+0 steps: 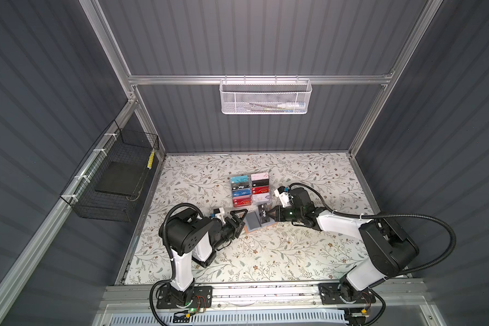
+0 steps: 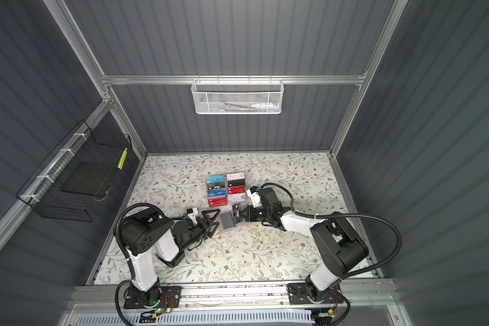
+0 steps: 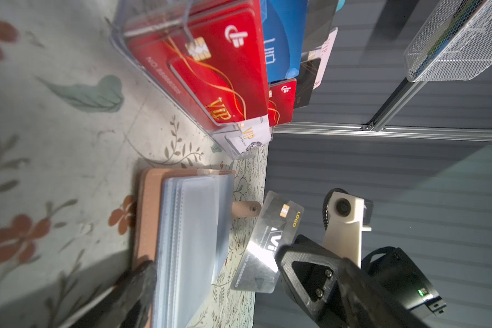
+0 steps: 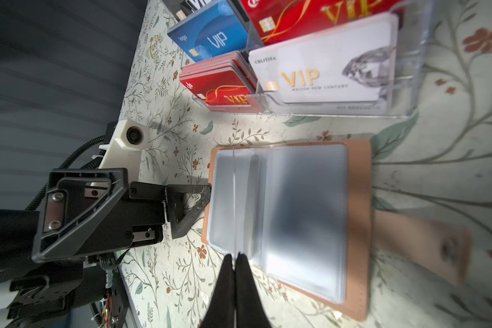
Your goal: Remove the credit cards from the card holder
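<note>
Tan leather-like covers lie spread flat on the desk [image 1: 294, 254]. This is the card holder [image 1: 251, 223], open near the middle between the two arms with its grey-blue pocket pages facing up. The left end effector [image 1: 243, 218] has its jaws spread wide and empty. One fingertip [image 4: 203, 189] sits at the holder's outer cover edge, apparently to pin the booklet so it neither slides nor lifts while a card is drawn. From the other side, the right end effector [image 1: 268, 216] is clamped on one end of a black credit card [image 3: 270, 241], holding it on edge and tilted above the pages. In the left wrist view the card looks clear of the pockets, so extraction of this one seems done and only the set-down remains. The pockets that show look empty, though the stacked pages may hide others. Beyond the holder stands a clear acrylic rack [image 4: 418, 56] holding racked cards [image 1: 241, 201] in red, blue, black, teal and white, a likely destination.
</note>
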Controlling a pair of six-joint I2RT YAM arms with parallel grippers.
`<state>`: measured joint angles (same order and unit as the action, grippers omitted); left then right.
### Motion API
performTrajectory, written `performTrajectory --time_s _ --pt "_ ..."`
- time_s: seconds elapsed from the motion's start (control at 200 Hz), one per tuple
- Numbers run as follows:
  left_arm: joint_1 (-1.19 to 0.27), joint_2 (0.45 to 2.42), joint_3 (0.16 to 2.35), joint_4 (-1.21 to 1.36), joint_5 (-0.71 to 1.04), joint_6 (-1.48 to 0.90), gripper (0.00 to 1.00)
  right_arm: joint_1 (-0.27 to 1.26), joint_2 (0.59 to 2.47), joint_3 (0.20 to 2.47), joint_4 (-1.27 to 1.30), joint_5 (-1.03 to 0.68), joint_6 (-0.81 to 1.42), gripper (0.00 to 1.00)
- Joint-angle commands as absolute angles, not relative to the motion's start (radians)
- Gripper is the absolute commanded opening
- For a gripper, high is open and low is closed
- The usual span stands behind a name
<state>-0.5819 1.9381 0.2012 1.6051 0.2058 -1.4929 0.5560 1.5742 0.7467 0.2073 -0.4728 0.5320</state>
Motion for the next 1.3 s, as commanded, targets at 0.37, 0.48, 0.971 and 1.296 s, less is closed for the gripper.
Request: performTrajectory --time_s 0.37,0.48,0.971,1.296 --pt "-0.591 2.001 0.218 1.419 0.270 -1.379 1.00 0.551 1.419 0.898 -0.109 -0.281 0.336 0.00" --pt "-0.591 1.848 0.256 1.166 0.263 -1.289 1.00 0.552 1.429 0.964 -0.192 -0.256 0.291 0.00" --pt "-0.581 1.218 0.530 0.113 0.022 -0.863 1.00 0.570 1.529 1.392 -0.526 -0.199 -0.051 0.00" --pt "-0.568 1.148 0.623 -0.042 -0.071 -0.735 1.00 0.623 1.706 1.570 -0.571 -0.250 -0.533 0.00"
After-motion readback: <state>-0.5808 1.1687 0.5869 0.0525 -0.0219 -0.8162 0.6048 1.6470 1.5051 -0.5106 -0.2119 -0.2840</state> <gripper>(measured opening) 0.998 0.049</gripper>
